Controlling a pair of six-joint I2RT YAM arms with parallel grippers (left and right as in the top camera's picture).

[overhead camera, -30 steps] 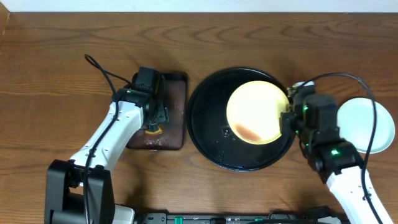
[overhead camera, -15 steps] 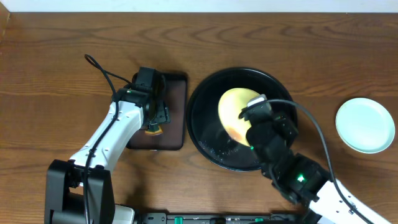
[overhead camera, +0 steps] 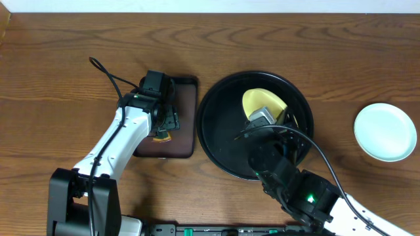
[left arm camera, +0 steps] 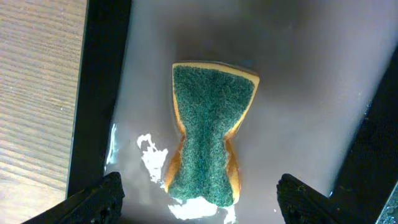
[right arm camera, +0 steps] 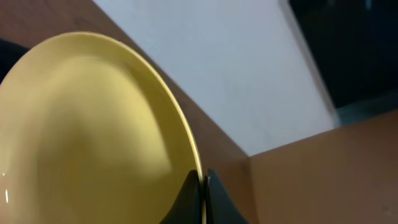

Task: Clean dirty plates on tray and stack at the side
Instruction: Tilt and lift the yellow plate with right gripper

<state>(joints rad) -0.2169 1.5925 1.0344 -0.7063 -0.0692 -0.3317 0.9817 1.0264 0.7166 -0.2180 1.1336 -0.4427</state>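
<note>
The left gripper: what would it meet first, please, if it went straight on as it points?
Probably the sponge, lying on the brown tray ahead of the left gripper; depth is unclear.

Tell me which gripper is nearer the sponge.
Left. The left gripper hangs open directly above the sponge on the brown tray, a finger on either side. The right gripper is over the black tray, shut on the yellow plate's rim.

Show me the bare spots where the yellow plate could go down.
Bare table between the black tray and the green plate; also the far strip behind both trays. Crowded: the brown tray, with sponge under the left gripper, and the black tray, under the right arm.
</note>
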